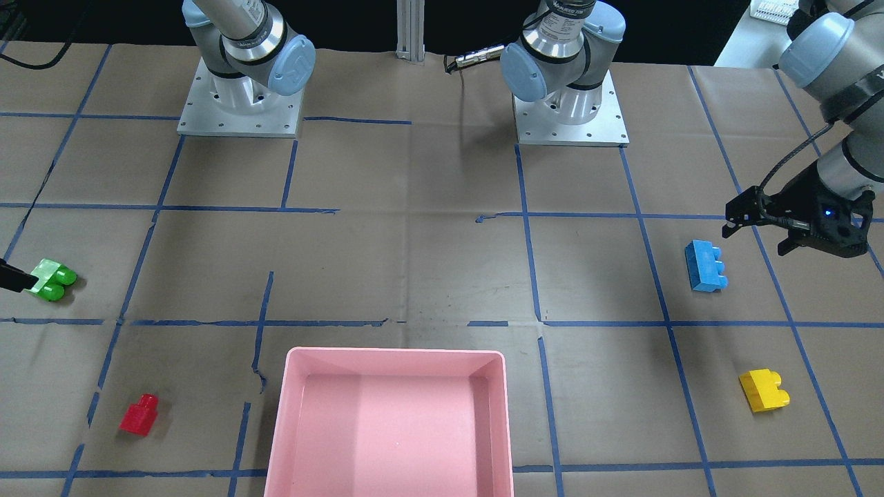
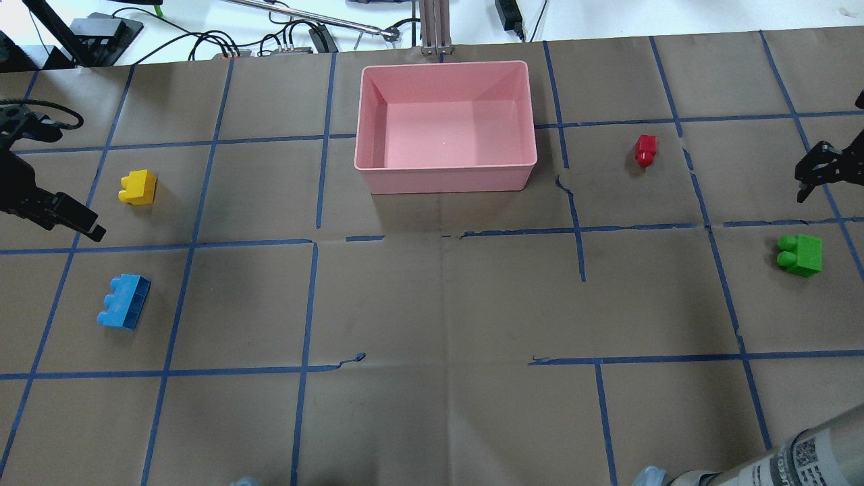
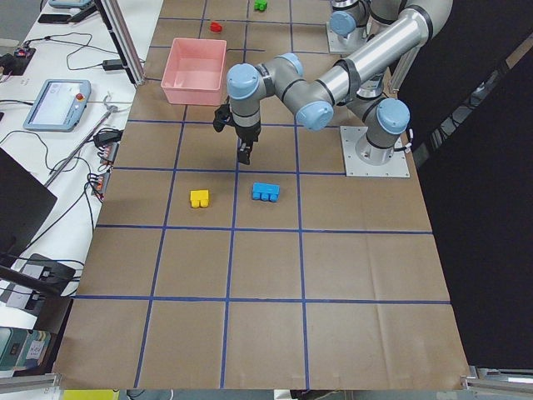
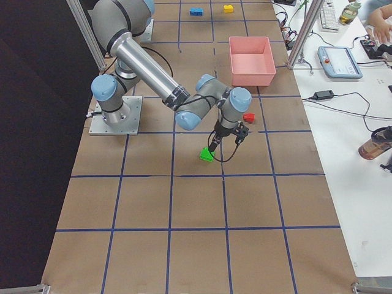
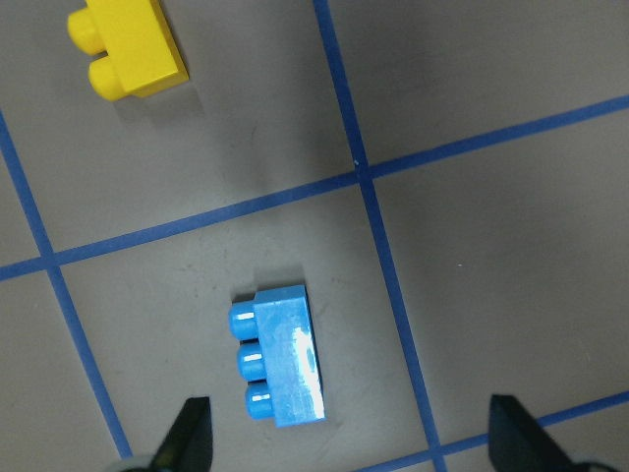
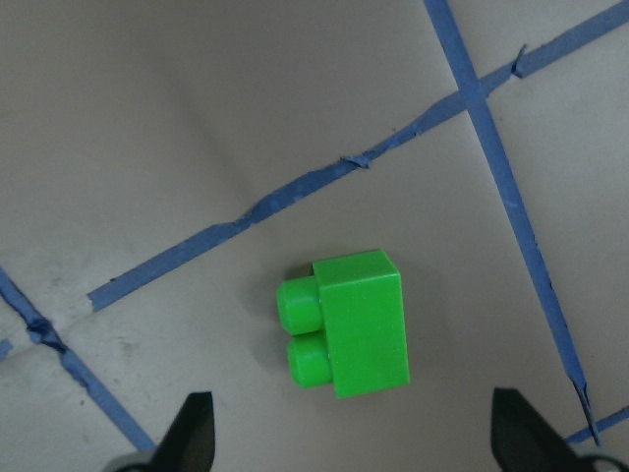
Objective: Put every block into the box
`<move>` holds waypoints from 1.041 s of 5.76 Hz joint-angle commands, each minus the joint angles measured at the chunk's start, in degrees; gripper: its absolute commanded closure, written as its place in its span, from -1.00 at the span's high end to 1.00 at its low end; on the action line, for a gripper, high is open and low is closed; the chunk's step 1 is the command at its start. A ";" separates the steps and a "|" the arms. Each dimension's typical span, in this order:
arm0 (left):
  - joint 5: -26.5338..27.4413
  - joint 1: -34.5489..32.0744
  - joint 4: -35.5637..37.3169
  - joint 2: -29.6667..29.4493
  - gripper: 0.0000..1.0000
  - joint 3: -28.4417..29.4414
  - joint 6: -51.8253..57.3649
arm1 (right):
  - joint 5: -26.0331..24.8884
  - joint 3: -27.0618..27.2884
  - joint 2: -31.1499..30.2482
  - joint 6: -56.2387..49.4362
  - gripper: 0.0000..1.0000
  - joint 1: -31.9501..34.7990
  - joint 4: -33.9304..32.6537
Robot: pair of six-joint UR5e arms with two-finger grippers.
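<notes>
Left end effector [image 1: 755,238]: released, fingers spread wide, nothing gripped. It is held above the surface [image 2: 445,304] near the robot's-left edge. In the left wrist view the blue block [image 5: 285,354] is seen below and between the fingers, offset toward one of them and not touched. It is laid on its side, three studs pointed sideways.

Right end effector [image 6: 354,433]: also released, fingers wide apart, nothing gripped. It is positioned over the green block [image 6: 359,324] near the robot's-right edge. In the right wrist view that block is seen between the fingers, on its side, two studs pointed sideways. In the front view one fingertip is overlapped with the block at the frame edge, so contact cannot be told.

Yellow block [image 1: 763,391]: located near the left edge as well, closer to the far edge than the blue block and well apart from it. It is laid on its side.

Red block [image 1: 140,414]: located between the green block and the box [image 2: 445,179], toward the far edge, apart from both.

The box is set at the middle of the far edge, opposite the robot bases, open side up. All four blocks are found on the surface, outside it.

The surface is covered in brown paper and marked with a blue tape grid [image 2: 318,202].
</notes>
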 commanded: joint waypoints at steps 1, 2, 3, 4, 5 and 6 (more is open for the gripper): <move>0.07 1.11 11.17 -2.65 0.98 -6.89 1.21 | -0.17 3.02 2.39 0.00 0.98 -1.24 -3.42; 0.42 2.50 14.20 -5.19 0.98 -8.06 1.12 | 0.00 3.12 3.79 -0.09 0.98 -1.24 -3.52; 0.25 3.91 14.23 -6.43 0.98 -9.46 1.30 | 0.01 3.03 5.72 -0.18 0.98 -1.24 -4.48; 0.60 3.92 15.10 -6.79 0.98 -11.65 1.04 | -0.17 3.03 6.08 -1.57 0.98 -1.24 -5.62; 0.77 4.01 15.89 -6.97 0.98 -12.63 0.86 | -0.17 3.12 6.26 -1.93 0.69 -1.24 -5.54; 0.78 4.10 17.55 -8.37 0.98 -12.90 0.95 | -0.26 3.12 6.18 -2.37 0.27 -1.24 -4.93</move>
